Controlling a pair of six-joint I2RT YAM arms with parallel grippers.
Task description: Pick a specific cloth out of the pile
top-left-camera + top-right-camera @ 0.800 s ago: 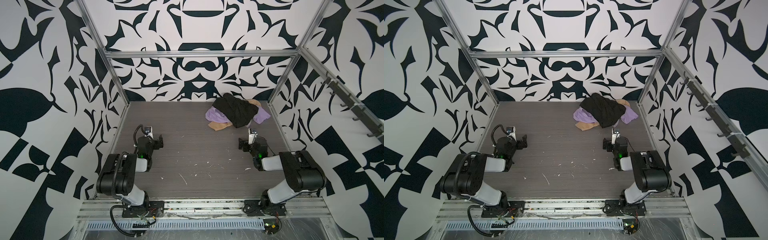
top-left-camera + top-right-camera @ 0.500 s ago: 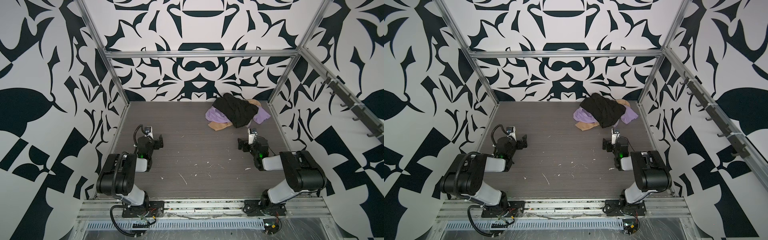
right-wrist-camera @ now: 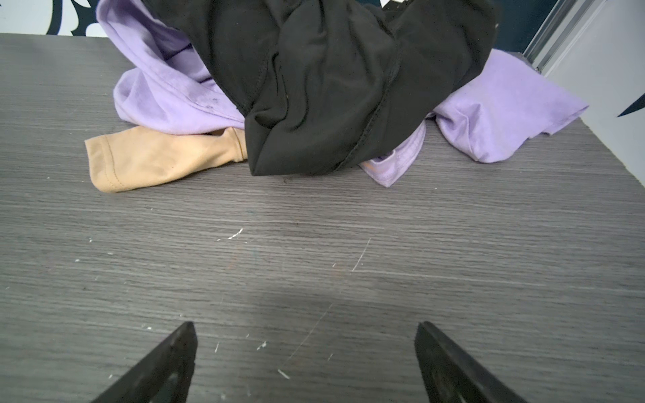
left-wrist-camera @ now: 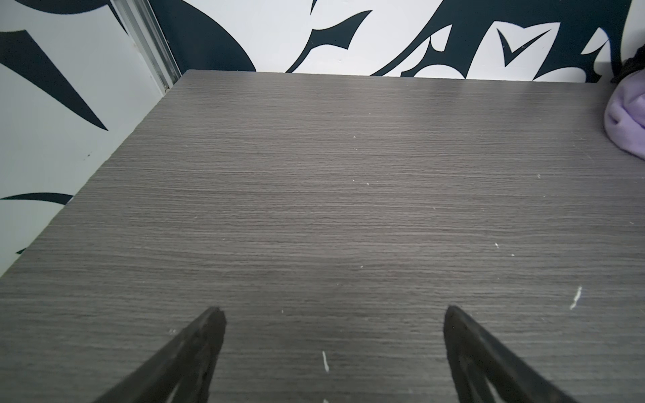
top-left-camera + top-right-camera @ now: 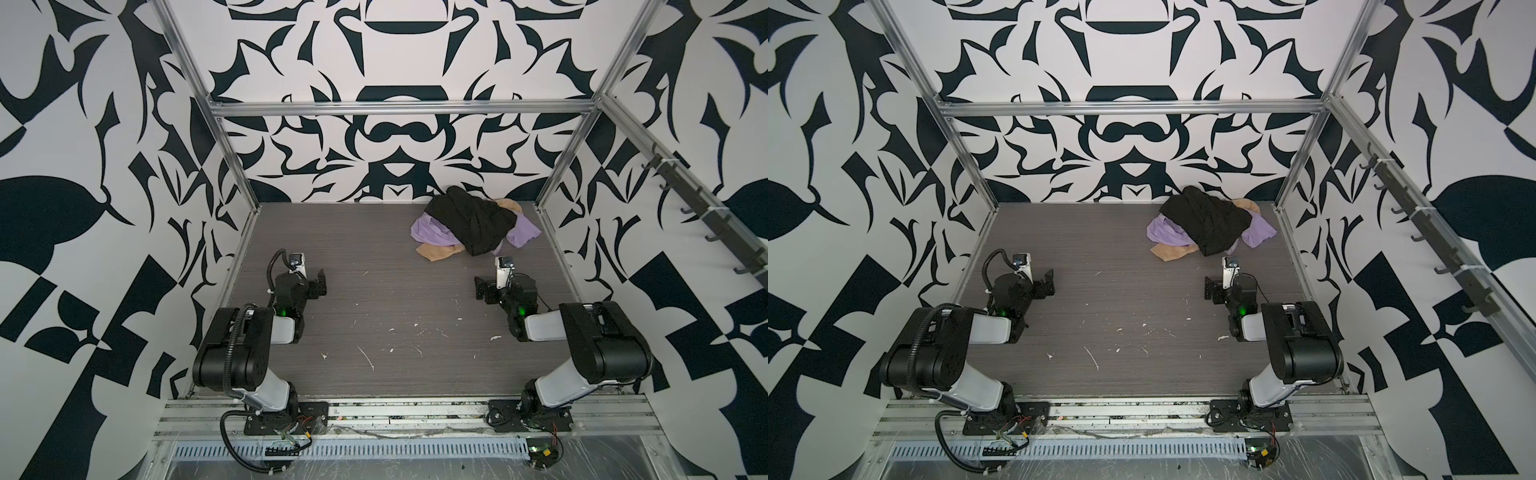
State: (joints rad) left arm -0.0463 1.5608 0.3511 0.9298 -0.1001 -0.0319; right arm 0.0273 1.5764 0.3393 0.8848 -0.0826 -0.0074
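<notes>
The pile (image 5: 478, 245) lies at the table's back right, against the wall. The lilac cloth (image 5: 432, 232) (image 5: 1167, 235) (image 3: 167, 90) sticks out on both sides from under a black cloth (image 5: 473, 220) (image 5: 1208, 222) (image 3: 324, 87). A tan-beige cloth (image 5: 436, 252) (image 5: 1171, 252) (image 3: 150, 157) pokes out at the near edge. My right gripper (image 5: 481, 286) (image 5: 1210, 289) (image 3: 305, 328) is open and empty, low over the table a short way in front of the pile. My left gripper (image 5: 320, 282) (image 5: 1049, 282) (image 4: 333, 314) is open and empty at the left, with only a lilac edge (image 4: 624, 118) in its view.
The grey wood-grain table (image 5: 374, 257) is boxed in by patterned walls and aluminium frame posts (image 5: 561, 166). The pile sits close to the back right corner post. White scuffs and crumbs (image 5: 365, 357) dot the table's front half.
The right gripper has crept very slightly to the left. The left arm and the cloths have not moved.
</notes>
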